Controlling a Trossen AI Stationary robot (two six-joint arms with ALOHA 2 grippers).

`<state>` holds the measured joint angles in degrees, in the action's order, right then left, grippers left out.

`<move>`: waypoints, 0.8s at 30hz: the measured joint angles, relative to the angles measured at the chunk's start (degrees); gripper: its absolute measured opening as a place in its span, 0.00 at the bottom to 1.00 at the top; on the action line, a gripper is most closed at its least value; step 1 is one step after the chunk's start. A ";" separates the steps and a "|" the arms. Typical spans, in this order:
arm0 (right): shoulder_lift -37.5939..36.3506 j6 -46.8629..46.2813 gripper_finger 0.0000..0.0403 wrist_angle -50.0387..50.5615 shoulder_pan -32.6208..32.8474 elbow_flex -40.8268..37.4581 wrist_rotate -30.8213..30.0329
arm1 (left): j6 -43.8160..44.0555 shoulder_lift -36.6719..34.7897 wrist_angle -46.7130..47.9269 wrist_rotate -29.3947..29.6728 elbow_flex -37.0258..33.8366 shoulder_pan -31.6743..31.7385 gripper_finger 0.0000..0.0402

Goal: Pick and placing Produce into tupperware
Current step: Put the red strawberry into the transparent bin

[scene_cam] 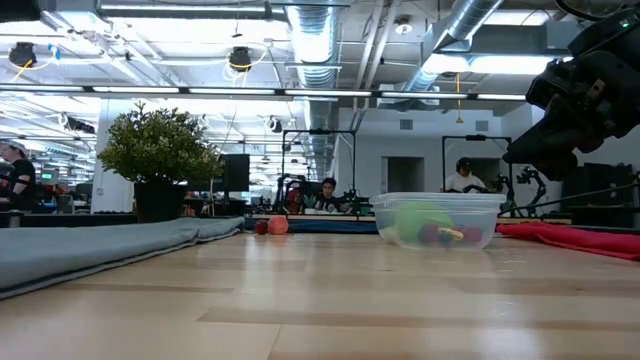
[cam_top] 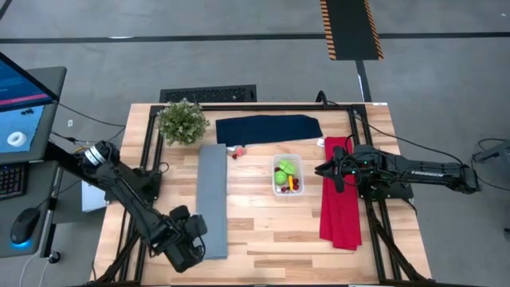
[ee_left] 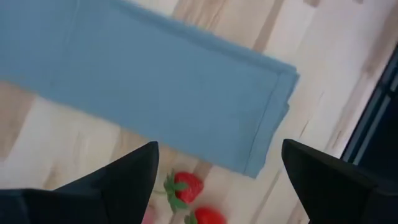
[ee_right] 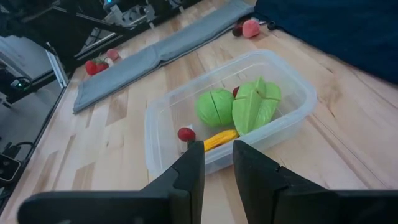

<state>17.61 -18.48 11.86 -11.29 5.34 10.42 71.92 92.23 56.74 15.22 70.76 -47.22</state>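
The clear tupperware (cam_top: 287,175) stands on the wood mid-table and holds two lime-green pieces (ee_right: 239,106), a yellow piece (ee_right: 219,139) and small red ones (ee_right: 185,133). My right gripper (ee_right: 217,149) hovers just right of the tub, above its rim, fingers a narrow gap apart and empty. My left gripper (ee_left: 219,149) is wide open over the near end of the grey cloth (cam_top: 212,199). Two red strawberries (ee_left: 185,186) lie on the wood below it, untouched. A pinkish fruit and a dark cherry (ee_right: 247,28) lie by the cloth's far end.
A bushy potted plant (cam_top: 182,121) stands at the far left. A navy cloth (cam_top: 269,129) lies along the far edge, and a red cloth (cam_top: 339,195) lies under the right arm. Bare wood shows between the grey cloth and the tub. People sit in the room beyond (scene_cam: 325,192).
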 joint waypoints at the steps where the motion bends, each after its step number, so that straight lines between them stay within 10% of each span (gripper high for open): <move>1: 0.00 0.00 0.27 0.00 0.00 0.00 0.00 | 2.08 0.00 -0.02 -0.28 -0.38 -0.33 0.83; 24: 0.01 -0.01 0.27 0.09 0.00 0.00 0.01 | 24.27 2.89 -9.00 -9.90 -13.61 -3.49 0.83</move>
<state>17.62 -18.49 11.94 -11.29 5.34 10.43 96.19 95.11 47.74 5.32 57.15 -50.71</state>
